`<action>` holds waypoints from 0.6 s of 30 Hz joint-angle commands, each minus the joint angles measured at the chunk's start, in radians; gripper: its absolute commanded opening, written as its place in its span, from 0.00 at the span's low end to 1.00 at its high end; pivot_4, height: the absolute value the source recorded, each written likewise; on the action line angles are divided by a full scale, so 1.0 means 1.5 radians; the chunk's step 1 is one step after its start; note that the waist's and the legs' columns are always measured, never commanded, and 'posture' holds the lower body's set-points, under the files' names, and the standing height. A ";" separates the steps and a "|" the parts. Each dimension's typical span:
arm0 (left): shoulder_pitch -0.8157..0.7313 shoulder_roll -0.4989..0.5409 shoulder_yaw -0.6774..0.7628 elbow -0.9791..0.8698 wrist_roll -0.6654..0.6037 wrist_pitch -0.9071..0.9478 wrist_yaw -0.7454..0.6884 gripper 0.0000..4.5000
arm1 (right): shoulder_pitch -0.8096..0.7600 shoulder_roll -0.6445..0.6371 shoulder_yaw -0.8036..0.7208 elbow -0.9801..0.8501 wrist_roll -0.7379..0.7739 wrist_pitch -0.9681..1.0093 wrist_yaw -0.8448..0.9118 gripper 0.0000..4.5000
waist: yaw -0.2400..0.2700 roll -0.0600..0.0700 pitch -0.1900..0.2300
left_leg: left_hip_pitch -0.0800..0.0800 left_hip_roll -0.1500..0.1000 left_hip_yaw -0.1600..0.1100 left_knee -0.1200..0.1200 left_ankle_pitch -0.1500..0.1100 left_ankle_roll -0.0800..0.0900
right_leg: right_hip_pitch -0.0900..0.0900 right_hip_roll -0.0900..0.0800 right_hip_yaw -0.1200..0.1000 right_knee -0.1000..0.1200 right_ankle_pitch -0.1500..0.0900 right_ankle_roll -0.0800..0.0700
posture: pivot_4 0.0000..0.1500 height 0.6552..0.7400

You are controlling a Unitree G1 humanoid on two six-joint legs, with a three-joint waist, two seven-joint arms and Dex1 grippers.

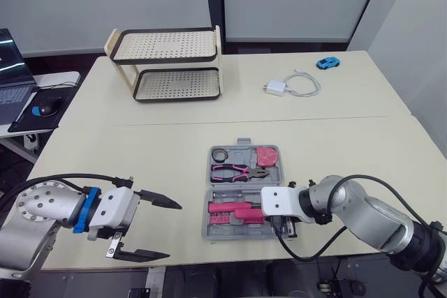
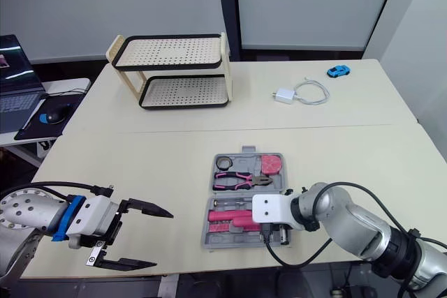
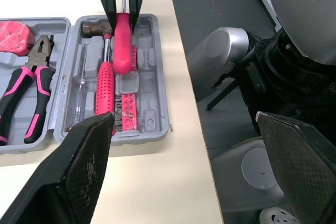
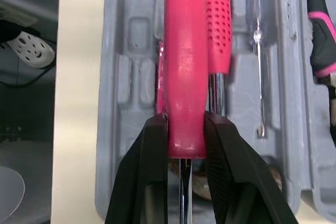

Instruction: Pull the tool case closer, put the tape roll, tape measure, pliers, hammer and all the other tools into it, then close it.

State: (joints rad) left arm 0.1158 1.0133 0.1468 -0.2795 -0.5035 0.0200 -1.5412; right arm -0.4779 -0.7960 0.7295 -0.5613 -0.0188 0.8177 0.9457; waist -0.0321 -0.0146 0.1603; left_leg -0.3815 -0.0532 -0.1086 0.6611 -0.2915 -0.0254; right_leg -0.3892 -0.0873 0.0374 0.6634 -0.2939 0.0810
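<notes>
The grey tool case (image 1: 207, 228) lies open near the table's front edge. Its far half holds the tape roll (image 1: 221, 153), the pink tape measure (image 1: 265, 156) and the pink-handled pliers (image 1: 237, 172). In the near half lies the hammer (image 3: 105, 85) with its dotted red grip. Beside it is a screwdriver's smooth red handle (image 4: 185, 77), and my right gripper (image 4: 185, 145) is shut on it just over the tray. My left gripper (image 1: 164, 228) hovers open, left of the case, with nothing in it.
A two-tier perforated rack (image 1: 167, 64) stands at the back left. A white charger with cable (image 1: 293, 85) and a blue toy car (image 1: 327, 63) lie at the back right. A laptop (image 1: 10, 75) and mouse (image 1: 45, 108) sit on a side table at left.
</notes>
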 commanded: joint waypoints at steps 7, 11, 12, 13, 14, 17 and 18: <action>0.002 0.007 0.007 -0.016 -0.004 0.001 -0.002 1.00 | -0.043 0.051 0.016 -0.024 -0.008 0.045 0.015 0.13 | 0.000 0.000 0.000 | 0.000 0.000 0.000 0.000 0.000 0.000 | 0.000 0.000 0.000 0.000 0.000 0.000 | 1.00 1.00; 0.006 0.009 0.011 -0.014 -0.002 -0.002 -0.003 1.00 | -0.067 0.082 0.032 -0.013 -0.006 0.064 0.014 0.13 | 0.000 0.000 0.000 | 0.000 0.000 0.000 0.000 0.000 0.000 | 0.000 0.000 0.000 0.000 0.000 0.000 | 1.00 1.00; 0.006 0.010 0.012 -0.013 -0.002 -0.002 -0.003 1.00 | -0.073 0.091 0.036 -0.008 -0.005 0.068 0.013 0.13 | 0.000 0.000 0.000 | 0.000 0.000 0.000 0.000 0.000 0.000 | 0.000 0.000 0.000 0.000 0.000 0.000 | 1.00 1.00; 0.006 0.011 0.012 -0.012 -0.001 -0.002 -0.003 1.00 | -0.077 0.099 0.040 -0.003 -0.005 0.070 0.012 0.13 | 0.000 0.000 0.000 | 0.000 0.000 0.000 0.000 0.000 0.000 | 0.000 0.000 0.000 0.000 0.000 0.000 | 1.00 1.00; 0.006 0.011 0.013 -0.012 -0.001 -0.002 -0.003 1.00 | -0.080 0.107 0.044 0.003 -0.006 0.071 0.010 0.13 | 0.000 0.000 0.000 | 0.000 0.000 0.000 0.000 0.000 0.000 | 0.000 0.000 0.000 0.000 0.000 0.000 | 1.00 1.00; 0.007 0.013 0.014 -0.011 0.000 -0.002 -0.002 1.00 | -0.085 0.122 0.054 0.014 -0.005 0.075 0.010 0.13 | 0.000 0.000 0.000 | 0.000 0.000 0.000 0.000 0.000 0.000 | 0.000 0.000 0.000 0.000 0.000 0.000 | 1.00 1.00; 0.007 0.014 0.014 -0.010 0.001 -0.002 -0.002 1.00 | -0.086 0.126 0.059 0.017 -0.005 0.076 0.011 0.13 | 0.000 0.000 0.000 | 0.000 0.000 0.000 0.000 0.000 0.000 | 0.000 0.000 0.000 0.000 0.000 0.000 | 1.00 1.00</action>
State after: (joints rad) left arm 0.1246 1.0185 0.1469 -0.2812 -0.5015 0.0201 -1.5417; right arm -0.5855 -0.6130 0.8183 -0.5236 -0.0258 0.9296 0.9593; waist -0.0322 -0.0145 0.1604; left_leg -0.3813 -0.0534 -0.1090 0.6614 -0.2914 -0.0255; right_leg -0.3895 -0.0874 0.0373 0.6637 -0.2939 0.0810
